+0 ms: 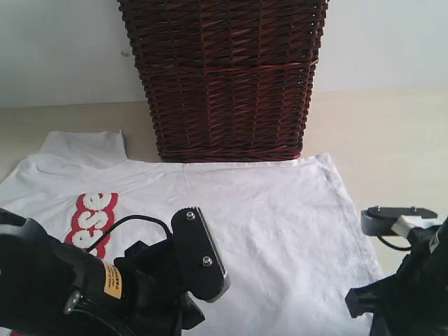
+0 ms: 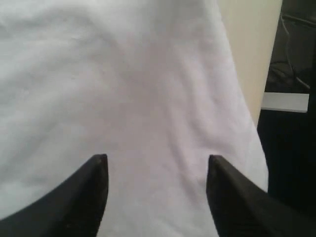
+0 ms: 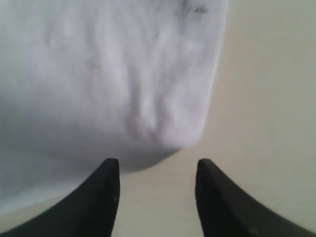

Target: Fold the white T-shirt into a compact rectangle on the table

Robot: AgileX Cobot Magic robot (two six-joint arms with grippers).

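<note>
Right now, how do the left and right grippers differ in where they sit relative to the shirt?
The left gripper is over the shirt, with cloth filling the gap between its jaws. The right gripper is over bare table, with a shirt corner just ahead of it. So the left sits inside the shirt's edge and the right outside its corner. Both have open jaws and grip nothing.

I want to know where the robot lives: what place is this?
Probably a robot practice room for folding laundry: a white T-shirt on a plain table, a wicker basket, black robot arms.
</note>
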